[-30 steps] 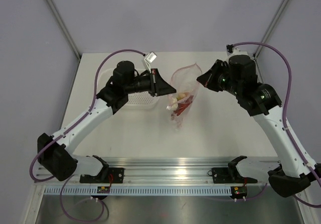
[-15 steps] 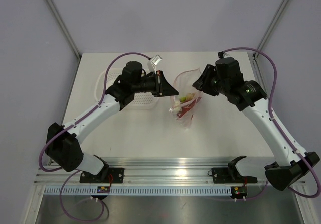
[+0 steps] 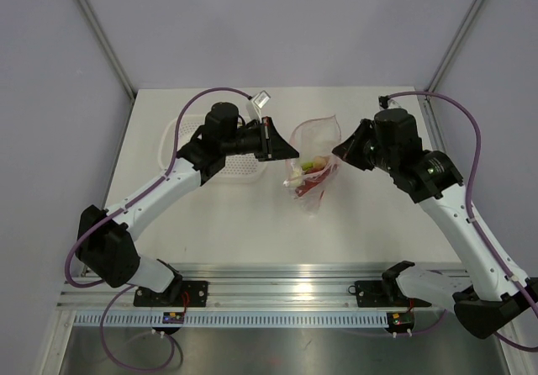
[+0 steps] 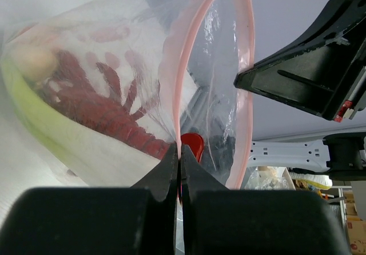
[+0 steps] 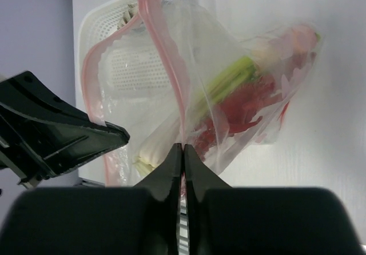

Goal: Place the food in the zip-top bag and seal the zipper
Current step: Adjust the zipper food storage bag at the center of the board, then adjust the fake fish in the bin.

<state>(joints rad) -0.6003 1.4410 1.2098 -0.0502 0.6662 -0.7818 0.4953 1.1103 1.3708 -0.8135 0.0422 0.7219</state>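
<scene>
While left hand (image 3: 288, 150) and right hand (image 3: 338, 150) pinch the zip-top bag (image 3: 314, 133), lilac walls (image 3: 252, 22) flank the white table (image 3: 244, 228)

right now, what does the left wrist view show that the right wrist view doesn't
Only the left wrist view shows the left gripper from behind, pinched shut on the edge of the zip-top bag, with the right gripper seen from outside. Only the right wrist view shows the white perforated basket behind the bag, bare table, and the right gripper's own pinch on the bag. Both show the pink zipper gaping open, with the red lobster and green leafy vegetable inside.
</scene>
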